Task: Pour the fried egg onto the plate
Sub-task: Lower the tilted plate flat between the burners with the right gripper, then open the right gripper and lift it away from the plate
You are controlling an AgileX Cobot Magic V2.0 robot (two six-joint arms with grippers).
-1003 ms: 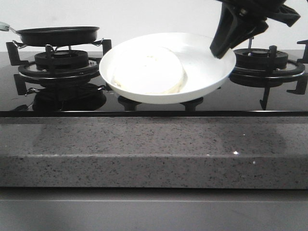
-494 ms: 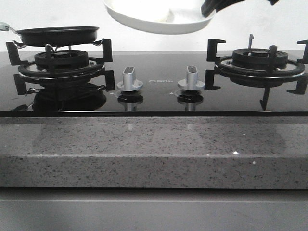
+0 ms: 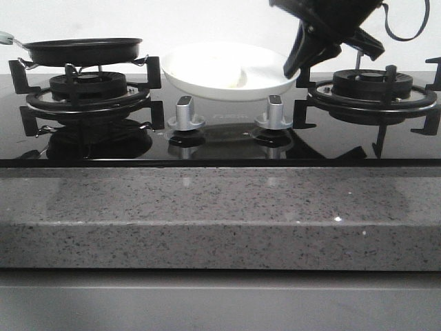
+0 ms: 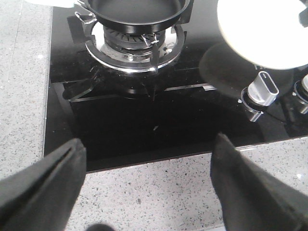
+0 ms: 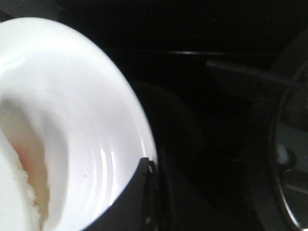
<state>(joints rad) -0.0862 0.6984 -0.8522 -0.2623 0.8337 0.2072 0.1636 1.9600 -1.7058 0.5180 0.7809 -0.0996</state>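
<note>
While my right gripper (image 3: 295, 66) pinches the plate (image 3: 262, 74) by its near rim, fried egg (image 5: 19, 192) lying inside just beyond the fingertips, I log one hazard: any tilt slides it out; left gripper (image 4: 149, 187) wide, empty.

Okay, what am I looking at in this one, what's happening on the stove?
The right gripper is clamped on the rim of the plate, holding it between the two burners, behind the knobs. The fried egg already lies on the plate. The small black frying pan sits on the left burner and looks empty in the left wrist view. The left gripper is open over the counter edge, holding nothing.
</note>
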